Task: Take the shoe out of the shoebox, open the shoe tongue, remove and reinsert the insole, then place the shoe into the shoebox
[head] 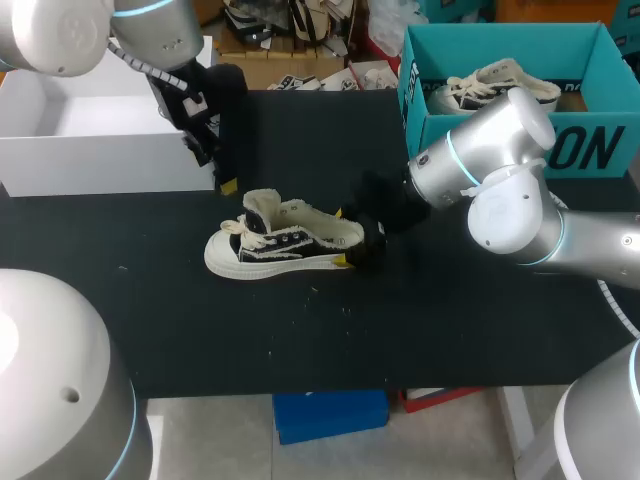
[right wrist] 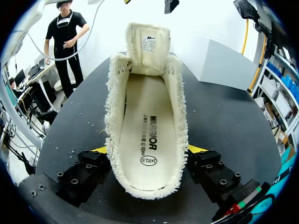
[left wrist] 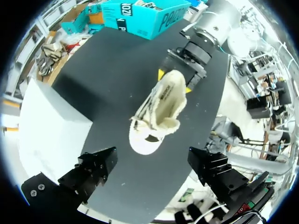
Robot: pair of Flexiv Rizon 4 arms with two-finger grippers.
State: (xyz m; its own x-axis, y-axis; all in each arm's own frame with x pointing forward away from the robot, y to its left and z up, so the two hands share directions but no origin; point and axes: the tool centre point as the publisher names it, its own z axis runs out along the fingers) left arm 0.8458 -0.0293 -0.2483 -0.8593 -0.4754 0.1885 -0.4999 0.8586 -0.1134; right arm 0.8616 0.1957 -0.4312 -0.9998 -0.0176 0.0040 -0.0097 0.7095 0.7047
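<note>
**Shoe out, tongue up; insole removal next**

Table (head: pixel 450 320) held the shoe (head: pixel 285 240), well apart from the teal shoebox (head: pixel 590 150). Right gripper (head: pixel 342 238) clamped the heel. Left gripper (left wrist: pixel 152 161) hung open above. Tongue (right wrist: pixel 148 44) was raised and the insole (right wrist: pixel 145 140) seated. Next move probably calls for the left fingers pinching the insole edge.

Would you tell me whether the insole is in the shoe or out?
In. The insole lies flat inside the shoe, seen through the opening, with the tongue lifted clear.
</note>
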